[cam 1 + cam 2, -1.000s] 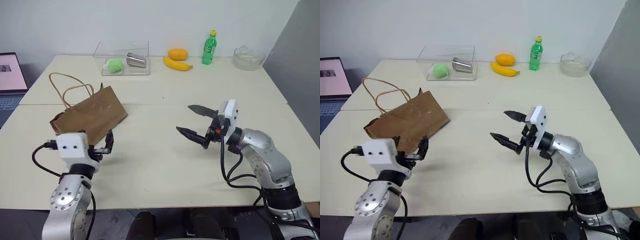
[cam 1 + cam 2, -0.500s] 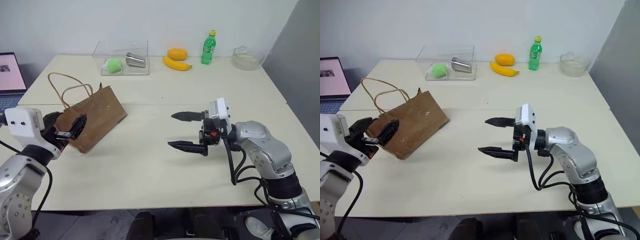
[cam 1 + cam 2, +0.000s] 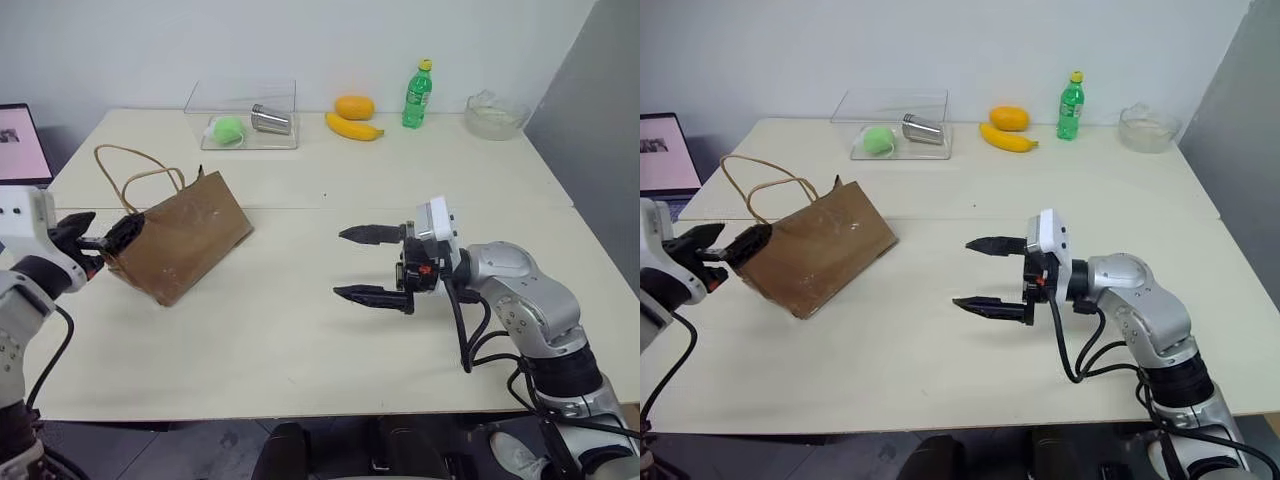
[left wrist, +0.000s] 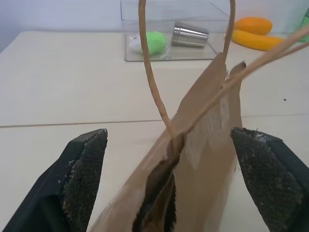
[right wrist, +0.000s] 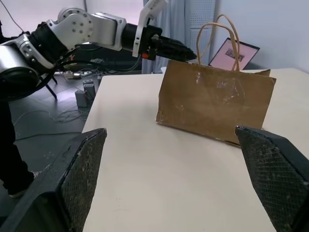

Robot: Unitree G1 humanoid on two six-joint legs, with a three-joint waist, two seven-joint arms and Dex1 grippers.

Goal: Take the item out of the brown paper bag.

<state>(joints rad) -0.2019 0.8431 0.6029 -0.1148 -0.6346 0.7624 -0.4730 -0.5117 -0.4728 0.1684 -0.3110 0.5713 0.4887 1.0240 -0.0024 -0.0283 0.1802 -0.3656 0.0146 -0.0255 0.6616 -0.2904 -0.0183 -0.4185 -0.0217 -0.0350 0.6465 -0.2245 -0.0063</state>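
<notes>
Left gripper spread wide, straddling the narrow mouth end of the brown paper bag. Right gripper gaping too, empty, well apart. Ketchup bottle unseen, presumably inside. Could crush paper, snag the string handles, shove bag away.

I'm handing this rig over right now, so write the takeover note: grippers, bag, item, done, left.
Left gripper: open, at the mouth end of the brown paper bag, gripping nothing.
Right gripper: open, empty, above the table, pointing toward the bag.
Bag: standing tilted, handles up.
Ketchup bottle: can't be seen.
Done: nothing taken out.
Left: open the bag, take the item out.
</notes>
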